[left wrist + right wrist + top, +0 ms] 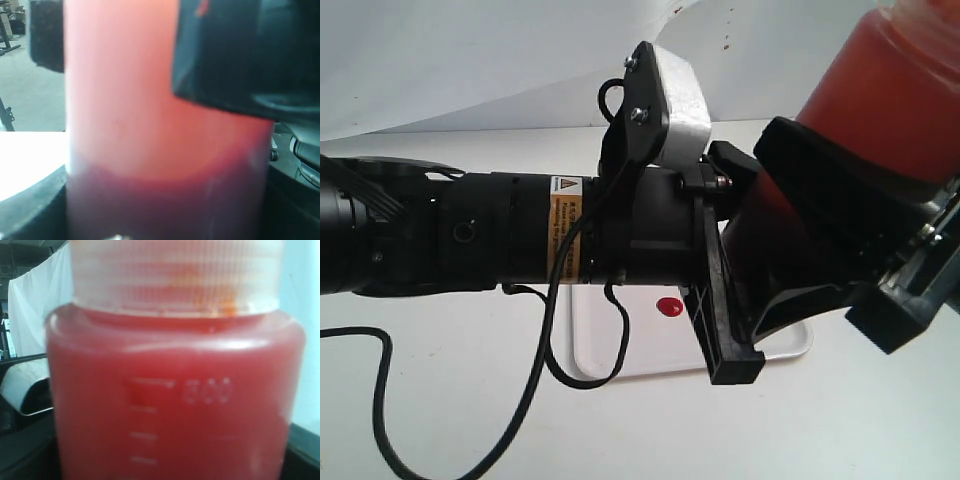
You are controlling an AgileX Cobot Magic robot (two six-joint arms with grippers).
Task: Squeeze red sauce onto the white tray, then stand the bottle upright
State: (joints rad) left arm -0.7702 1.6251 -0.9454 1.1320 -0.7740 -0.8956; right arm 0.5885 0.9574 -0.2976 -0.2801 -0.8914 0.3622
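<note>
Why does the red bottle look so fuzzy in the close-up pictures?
Left wrist view: the bottle sits too near the lens, all soft. Right wrist view: also blurry, yet its scale marks show. Exterior view: the red sauce on the white tray looks sharp.

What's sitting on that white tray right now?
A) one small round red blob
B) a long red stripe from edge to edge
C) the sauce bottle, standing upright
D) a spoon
A: a single small round blob of red sauce lies on the white tray, while the bottle is held up off it.
</note>
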